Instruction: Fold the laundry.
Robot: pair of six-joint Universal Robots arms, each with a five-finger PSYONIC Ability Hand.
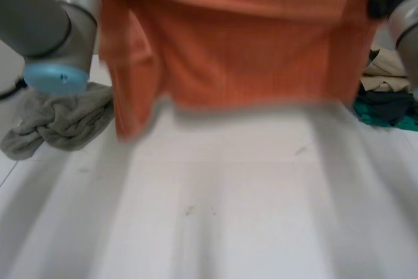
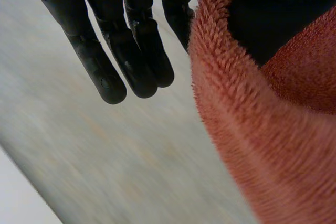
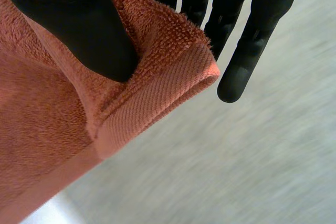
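An orange towel [image 1: 248, 57] hangs spread in the air above a white table [image 1: 215, 207], held up by its upper edge between the two arms. Its lower edge hangs clear of the tabletop, and one side droops lower near the left arm [image 1: 46, 17].

In the left wrist view, the left hand [image 2: 131, 51] has its fingers straight. The fluffy edge of the towel curls round the thumb, right beside the nearest finger, so the hand grips the cloth at that upper corner.

In the right wrist view, the right hand [image 3: 247, 51] pinches the other upper corner. The thumb presses the hemmed corner against the straight fingers behind it.

On the table, a crumpled grey cloth [image 1: 62, 122] lies below the left arm. A heap of clothes [image 1: 385, 96] in beige, dark and teal sits at the far right edge, beside the towel.
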